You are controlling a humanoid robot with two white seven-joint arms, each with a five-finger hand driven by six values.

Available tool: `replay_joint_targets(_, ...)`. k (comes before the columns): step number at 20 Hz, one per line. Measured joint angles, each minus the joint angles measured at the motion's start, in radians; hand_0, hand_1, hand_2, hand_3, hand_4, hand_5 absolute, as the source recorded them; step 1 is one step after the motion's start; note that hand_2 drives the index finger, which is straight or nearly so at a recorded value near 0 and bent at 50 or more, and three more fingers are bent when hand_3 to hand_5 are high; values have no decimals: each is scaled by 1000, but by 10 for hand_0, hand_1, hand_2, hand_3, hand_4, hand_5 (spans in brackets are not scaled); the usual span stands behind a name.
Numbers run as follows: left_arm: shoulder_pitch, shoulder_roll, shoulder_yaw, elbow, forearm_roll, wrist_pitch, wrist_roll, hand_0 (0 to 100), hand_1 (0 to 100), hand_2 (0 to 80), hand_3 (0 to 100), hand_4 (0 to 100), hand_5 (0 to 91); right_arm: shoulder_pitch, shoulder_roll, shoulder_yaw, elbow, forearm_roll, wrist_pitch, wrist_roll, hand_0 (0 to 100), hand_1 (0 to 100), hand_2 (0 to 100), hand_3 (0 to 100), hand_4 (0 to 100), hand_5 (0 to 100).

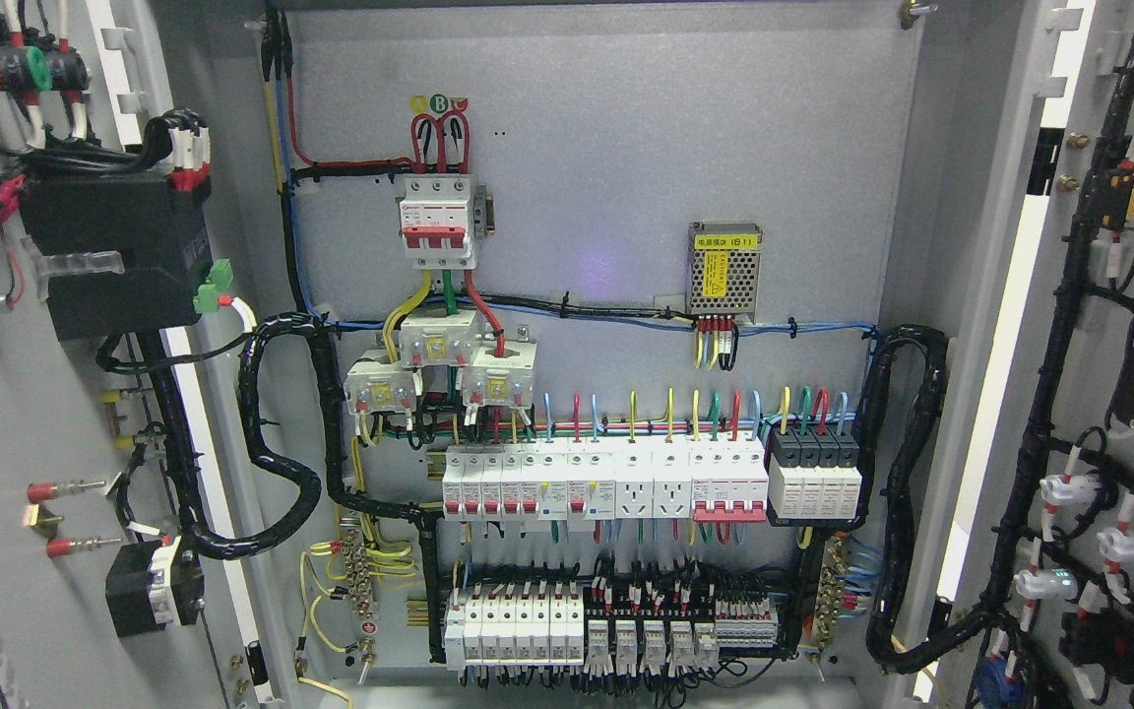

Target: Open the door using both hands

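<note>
Already both doors stand swung wide: the left door [26,414] fills the picture's left edge and the right door [1108,394] the right edge, each showing its wired inner face. Between them I look straight into the cabinet's grey back panel [626,148].

Taking the red three-pole breaker [437,222] on that panel as my mark: just above it sit small round phase stickers [438,102], the green one reading "B"; the others I cannot read. Off to its right hangs a perforated power supply [724,269] with a yellow label in Chinese characters ending "(B1)". Below the breaker are three white current transformers [439,369], then a row of small breakers and sockets [606,483], and lowest a bank of relays and terminals [606,630]. Black corrugated looms [282,433] loop down on either side.

Neither of my hands shows anywhere in the head view, so I cannot tell how far open they are or whether they hold anything.
</note>
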Motion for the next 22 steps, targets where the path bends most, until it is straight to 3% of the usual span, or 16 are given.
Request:
replay_joint_targets(11, -22, 16, 24, -9, 52, 0, 5, 0, 0, 0, 0, 29, 0, -43, -21, -22, -47, -122, -5, -2, 0, 0, 0, 0, 0, 0)
replay_joint_targets(22, -23, 38, 41, -13, 97, -1, -3, 0, 0, 0, 0, 29, 0, -85, -63, -82, -39, -259, 40, -8, 0, 0, 0, 0, 0, 0)
